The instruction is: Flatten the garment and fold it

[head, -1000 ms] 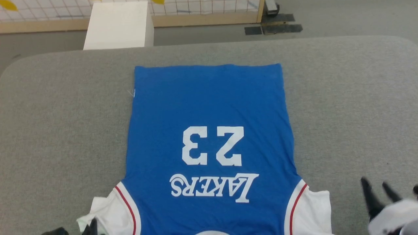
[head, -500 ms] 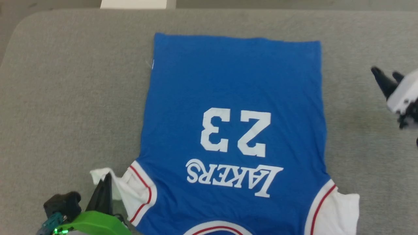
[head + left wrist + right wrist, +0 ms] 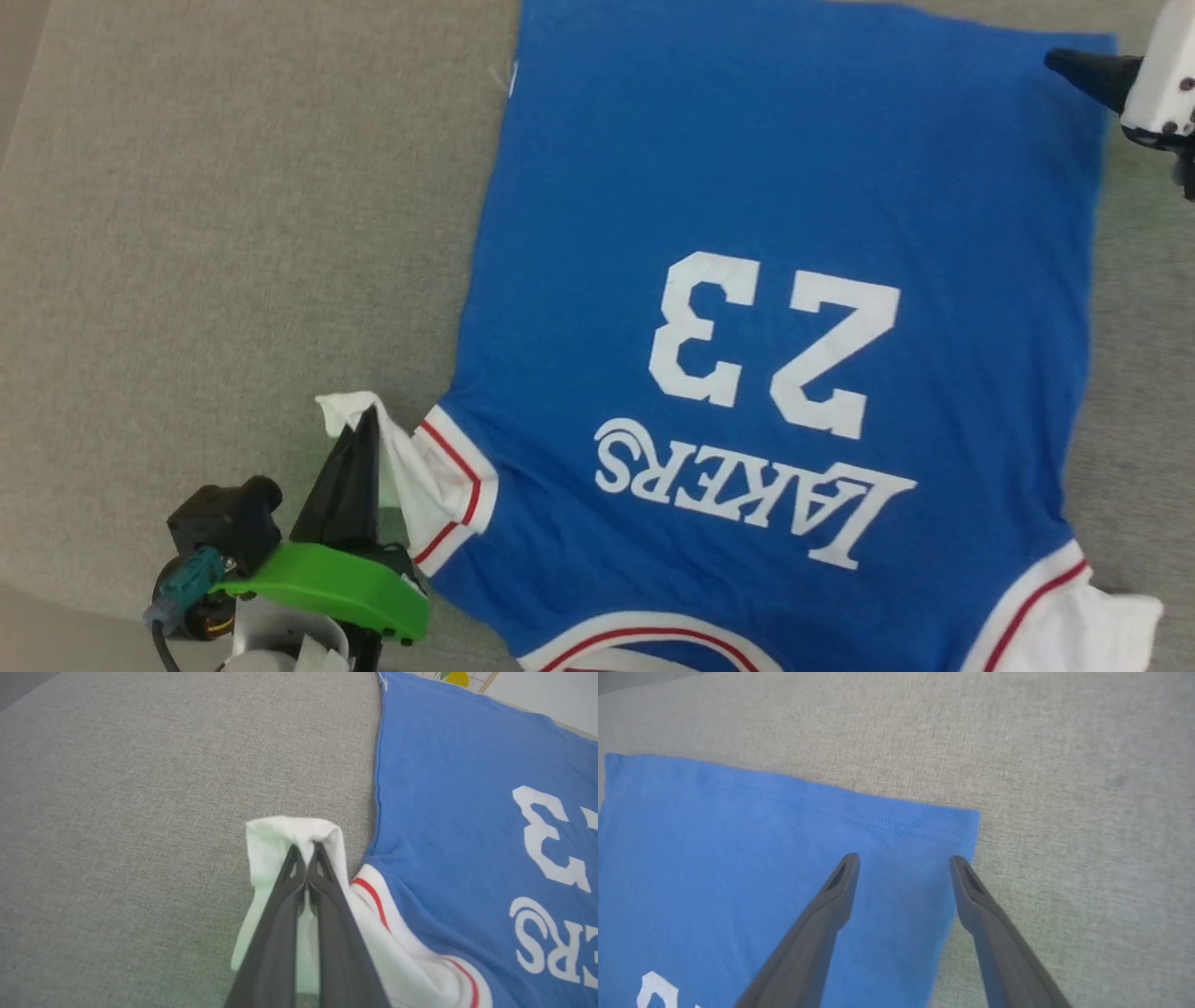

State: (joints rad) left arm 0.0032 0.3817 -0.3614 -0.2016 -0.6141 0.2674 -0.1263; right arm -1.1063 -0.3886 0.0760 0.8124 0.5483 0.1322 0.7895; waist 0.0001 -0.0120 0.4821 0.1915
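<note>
Right gripper [image 3: 903, 861] has come over the garment [image 3: 775, 168] at its far right hem corner, jaws spread, holding nothing. Left gripper [image 3: 306, 851] clamped on its near-left white sleeve [image 3: 275, 835]. Garment flat, lettering up, on grey tabletop [image 3: 233, 233].

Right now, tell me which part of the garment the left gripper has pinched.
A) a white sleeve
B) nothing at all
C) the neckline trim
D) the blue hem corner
A: in the left wrist view the left gripper is shut on the bunched white sleeve of the garment, with the cloth wrapped over its fingertips.
</note>
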